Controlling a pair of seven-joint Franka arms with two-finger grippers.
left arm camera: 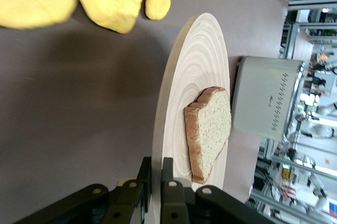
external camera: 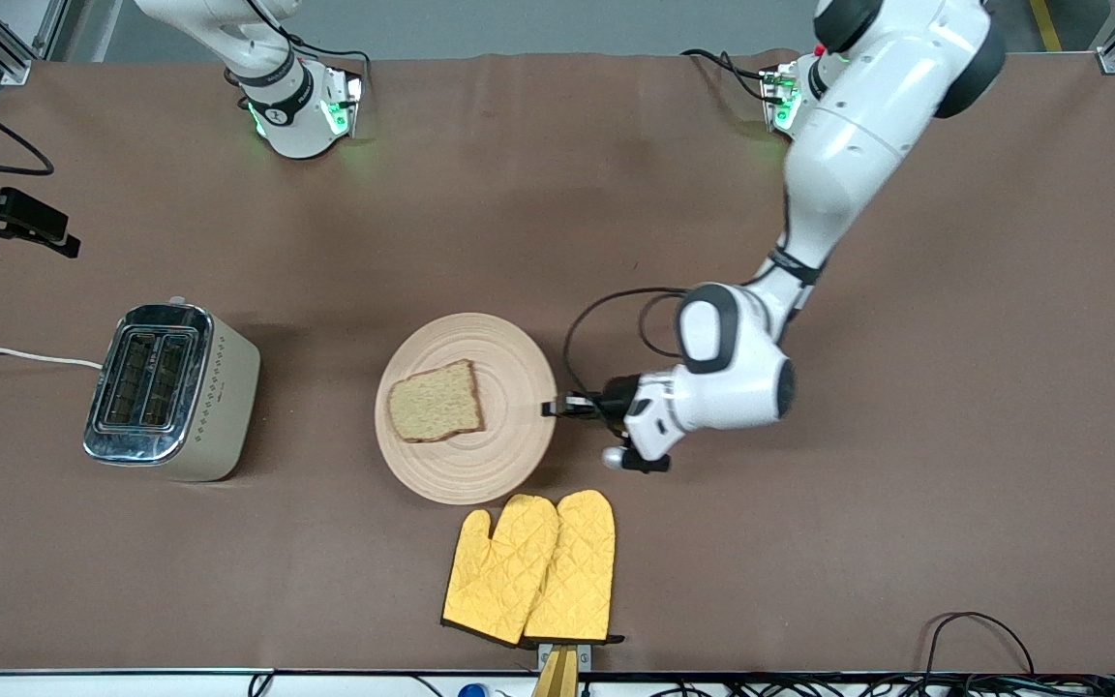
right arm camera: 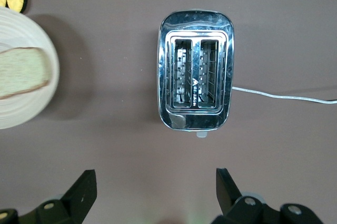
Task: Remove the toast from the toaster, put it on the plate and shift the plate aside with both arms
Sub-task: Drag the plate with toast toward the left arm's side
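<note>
Toast (external camera: 436,402) lies on the plate (external camera: 509,455), toaster (external camera: 170,392) empty at its nine o'clock. Left gripper (external camera: 554,408) pinches the plate's three-o'clock rim — right gripper (right arm camera: 152,192) waits above the toaster, spread wide. Moving the plate remains.

left end effector (external camera: 552,408) reaches low with fingers pinched shut; right end effector (right arm camera: 152,195) waits, fingers wide apart.

The plate (external camera: 509,368) is light tan with fine ring grooves. The toast (external camera: 436,401) is pale brown with small dark speckles and a darker brown crust. The toaster (external camera: 173,391) has cream-beige sides with a row of little dots, a shiny chrome top and a white cord (external camera: 15,356). The oven mitts (external camera: 533,568) are yellow with a quilted diamond pattern and a dark edge. The table cover (external camera: 906,542) is dull brown
</note>
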